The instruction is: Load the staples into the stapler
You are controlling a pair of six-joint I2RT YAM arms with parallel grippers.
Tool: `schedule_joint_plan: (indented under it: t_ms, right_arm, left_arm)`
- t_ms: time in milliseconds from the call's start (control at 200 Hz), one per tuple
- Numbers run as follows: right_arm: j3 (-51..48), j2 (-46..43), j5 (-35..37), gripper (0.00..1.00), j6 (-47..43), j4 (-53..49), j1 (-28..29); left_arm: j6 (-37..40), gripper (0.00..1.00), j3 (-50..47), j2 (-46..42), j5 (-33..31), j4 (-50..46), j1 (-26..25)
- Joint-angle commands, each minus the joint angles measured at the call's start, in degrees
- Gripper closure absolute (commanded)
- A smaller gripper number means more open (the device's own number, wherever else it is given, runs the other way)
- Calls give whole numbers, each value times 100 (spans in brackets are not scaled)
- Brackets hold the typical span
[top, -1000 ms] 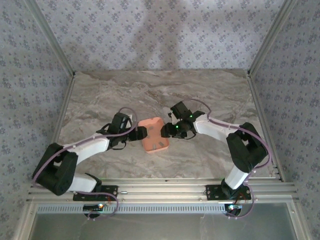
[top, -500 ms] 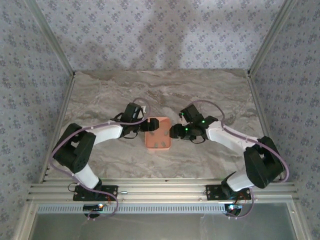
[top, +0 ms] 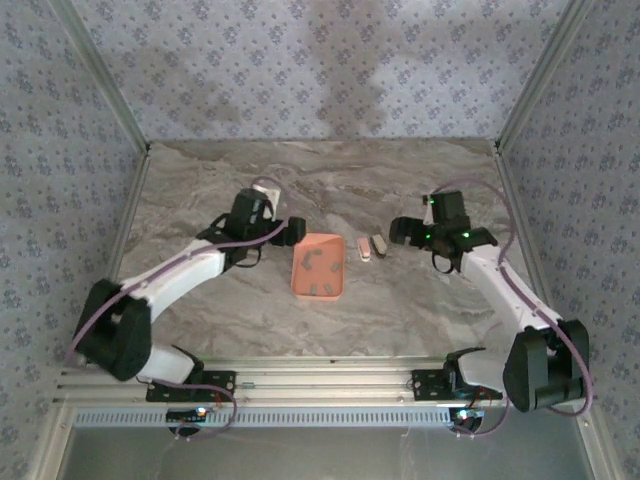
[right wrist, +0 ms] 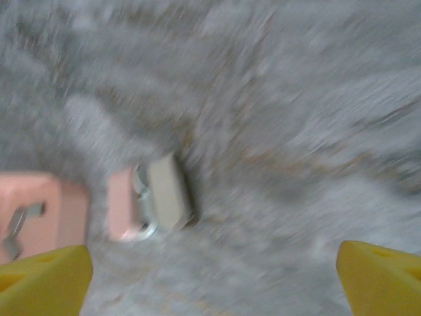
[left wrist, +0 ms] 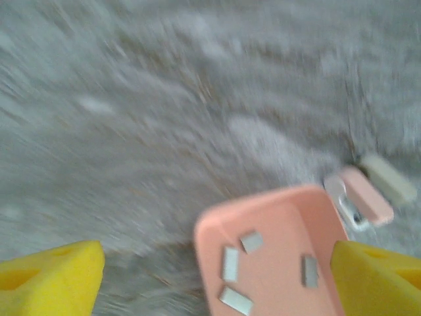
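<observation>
Right now the tiny pale pink and white mini stapler (top: 371,247) is lying on the grey marbled bench (top: 420,310). It is sitting just beside the right edge of the salmon-orange rectangular plastic tray (top: 318,268), between that tray and the right fingers (right wrist: 46,273). It appears to be lying side by side with a separate beige piece, with a thin gap showing between them. Its long axis is running away from the arm bases, roughly parallel to the tray's long side.

The right fingers are standing wide apart and holding nothing. From the right wrist, the stapler is sitting ahead and left of the gap between them, so that arm is looking like the nearer one for steadying it.

The left fingers (left wrist: 52,273) are also spreading wide and empty, hovering over the tray's left side. The small grey metal staples (left wrist: 230,263) are lying loose inside the tray, so picking one up is likely falling to the left arm. Both wrist views are blurring, so finer detail is hard to tell.
</observation>
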Motion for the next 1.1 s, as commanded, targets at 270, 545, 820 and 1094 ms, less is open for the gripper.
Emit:
schedule_joint_plan:
  t_ms: [270, 545, 820, 1094]
  right_arm:
    - [-2023, -1071, 986, 0, -1385, 3241, -1050]
    - [-3164, -567, 547, 0, -1490, 5193, -1473]
    - [-3089, 928, 62, 0, -1774, 6819, -1446]
    - [-2910, 1832, 46, 0, -1817, 7229, -1403]
  left_arm:
    - [1314, 2, -1481, -2131, -2933, 746, 647]
    - [1611, 1, -3415, -3115, -3126, 2354, 1458]
    - [1316, 1, -4673, -2443, -1492, 4675, 2960]
    - [1644, 1, -3824, -21, -1145, 5985, 3007]
